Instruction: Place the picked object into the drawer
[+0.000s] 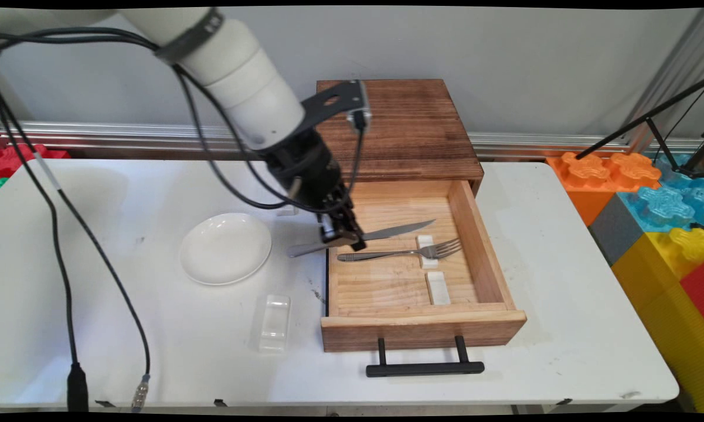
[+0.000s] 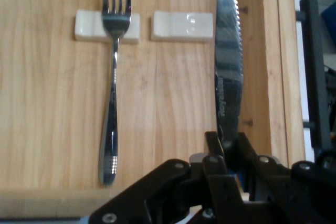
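The arm reaches in from the upper left and slants down to the right, its gripper (image 1: pixel 344 236) pointing down over the left wall of an open wooden drawer (image 1: pixel 480 246). The fingers are closed on a knife (image 1: pixel 387 231), pinching it where the blade meets the handle. The knife is held off the drawer floor, lying nearly level: its handle sticks out to the left beyond the drawer wall, above the table (image 1: pixel 563 264), and its blade points right and slightly far, across the drawer's far part. In the hand view the serrated blade (image 2: pixel 229 66) runs straight out from between the fingertips.

Just near of the knife, a fork (image 1: pixel 404 252) lies on the drawer floor, handle left, its tines propped on a small white rest (image 1: pixel 426 251). A second white rest (image 1: pixel 438 288) lies bare nearer the drawer front. The drawer is pulled out of a dark wooden cabinet (image 1: pixel 410 126), and its black handle (image 1: pixel 425 367) faces the near edge of the table.

On the table left of the drawer sit a white plate (image 1: pixel 225 248) and, nearer, a clear plastic block (image 1: pixel 274 322), both apart from the gripper.
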Tool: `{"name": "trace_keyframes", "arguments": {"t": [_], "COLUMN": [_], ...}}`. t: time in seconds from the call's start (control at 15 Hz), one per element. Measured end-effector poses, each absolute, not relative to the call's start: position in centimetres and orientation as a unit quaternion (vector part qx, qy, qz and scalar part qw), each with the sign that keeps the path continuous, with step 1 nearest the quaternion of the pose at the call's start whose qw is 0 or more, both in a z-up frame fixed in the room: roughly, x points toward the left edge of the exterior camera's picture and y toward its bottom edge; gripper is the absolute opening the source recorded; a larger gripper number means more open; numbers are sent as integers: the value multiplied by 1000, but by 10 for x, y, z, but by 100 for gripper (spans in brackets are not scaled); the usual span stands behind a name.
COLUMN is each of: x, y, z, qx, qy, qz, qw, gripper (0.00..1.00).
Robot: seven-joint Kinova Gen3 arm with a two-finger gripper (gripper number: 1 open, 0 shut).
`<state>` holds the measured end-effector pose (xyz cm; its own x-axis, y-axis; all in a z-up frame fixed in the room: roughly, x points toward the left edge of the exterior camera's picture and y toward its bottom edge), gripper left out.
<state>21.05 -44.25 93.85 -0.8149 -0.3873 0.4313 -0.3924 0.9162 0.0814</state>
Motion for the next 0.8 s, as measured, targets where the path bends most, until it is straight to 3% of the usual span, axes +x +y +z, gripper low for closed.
{"name": "trace_keyframes", "arguments": {"t": [0.8], "x": [144], "y": [-474], "z": [898], "qx": [208], "qy": [-947], "qz": [13], "qw": [243], "gripper": [0]}}
